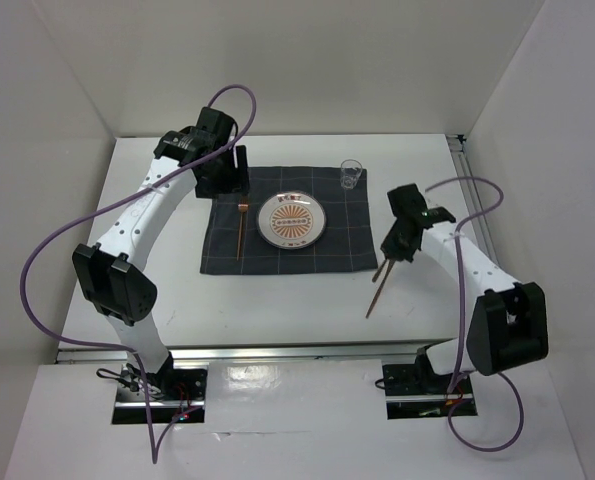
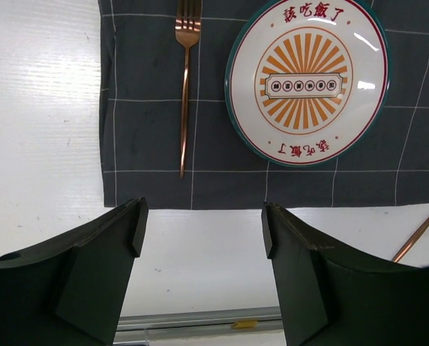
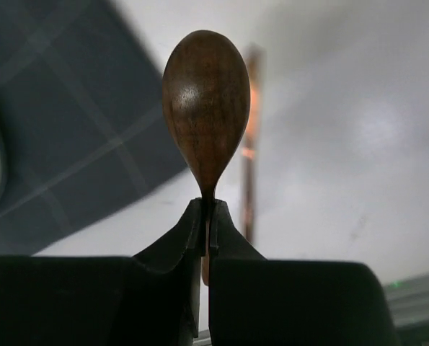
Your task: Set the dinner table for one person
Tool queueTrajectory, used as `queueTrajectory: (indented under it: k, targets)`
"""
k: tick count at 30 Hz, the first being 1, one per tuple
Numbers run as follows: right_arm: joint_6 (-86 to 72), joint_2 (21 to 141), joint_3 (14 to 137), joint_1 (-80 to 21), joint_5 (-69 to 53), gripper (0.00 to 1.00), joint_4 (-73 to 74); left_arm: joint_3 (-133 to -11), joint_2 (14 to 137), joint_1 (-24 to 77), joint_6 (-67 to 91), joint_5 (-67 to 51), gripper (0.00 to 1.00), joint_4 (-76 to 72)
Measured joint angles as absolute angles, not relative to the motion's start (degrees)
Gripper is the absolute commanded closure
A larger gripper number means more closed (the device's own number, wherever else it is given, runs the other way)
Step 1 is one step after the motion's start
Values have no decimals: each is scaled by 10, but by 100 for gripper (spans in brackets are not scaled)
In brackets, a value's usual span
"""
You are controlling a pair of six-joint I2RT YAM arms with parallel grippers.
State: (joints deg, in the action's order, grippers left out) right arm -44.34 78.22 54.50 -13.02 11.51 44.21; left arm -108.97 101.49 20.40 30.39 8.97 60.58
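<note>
Our right gripper clenches a spoon toward the desk's right edge, beside the cloth; our left gripper hangs released.

Plain white back wall, left wall and right wall enclose the white matte counter on three sides. A metal rail runs along its near edge. Below it, a glossy white ledge reflects soft, even overhead light.
</note>
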Motion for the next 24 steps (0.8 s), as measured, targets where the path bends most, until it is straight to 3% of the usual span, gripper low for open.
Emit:
queueTrajectory:
  k: [8, 16, 20, 21, 24]
  targets:
    - [-327, 999, 799, -190, 74, 100, 386, -1091, 1015, 204, 303, 87, 18, 605]
    - [-281, 1182, 888, -221, 80, 99, 382, -1079, 1005, 204, 297, 84, 18, 606]
    - [-276, 1209, 903, -225, 96, 76, 386, -1053, 983, 204, 297, 84, 18, 607]
    - [-276, 1210, 905, -227, 100, 62, 387, -1048, 980, 204, 296, 84, 18, 609]
    - [-276, 1210, 908, -227, 113, 53, 386, -1043, 978, 204, 292, 84, 18, 609]
